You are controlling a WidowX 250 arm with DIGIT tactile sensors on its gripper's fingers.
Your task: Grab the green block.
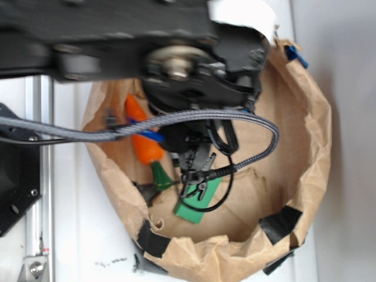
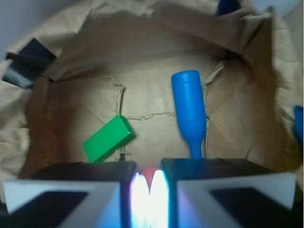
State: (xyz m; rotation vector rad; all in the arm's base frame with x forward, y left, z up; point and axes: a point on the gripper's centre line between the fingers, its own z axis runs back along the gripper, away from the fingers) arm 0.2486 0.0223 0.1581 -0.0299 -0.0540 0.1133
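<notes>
The green block (image 1: 195,210) (image 2: 108,138) lies flat and slanted on the paper floor of the bag. My gripper (image 1: 197,187) hangs just above its upper end in the exterior view. In the wrist view the block sits ahead and to the left of my gripper (image 2: 149,190), apart from the fingers (image 2: 95,173). The jaws look shut, their bright pads meeting in the middle with nothing held. A small orange-red patch shows just behind the pads.
A blue bottle toy (image 2: 189,107) lies ahead and to the right. An orange carrot (image 1: 145,144) with a dark green tip (image 1: 161,176) rests left of the block. The brown paper bag's (image 1: 308,117) crumpled walls, patched with black tape (image 1: 281,222), ring everything. A cable (image 1: 258,126) loops nearby.
</notes>
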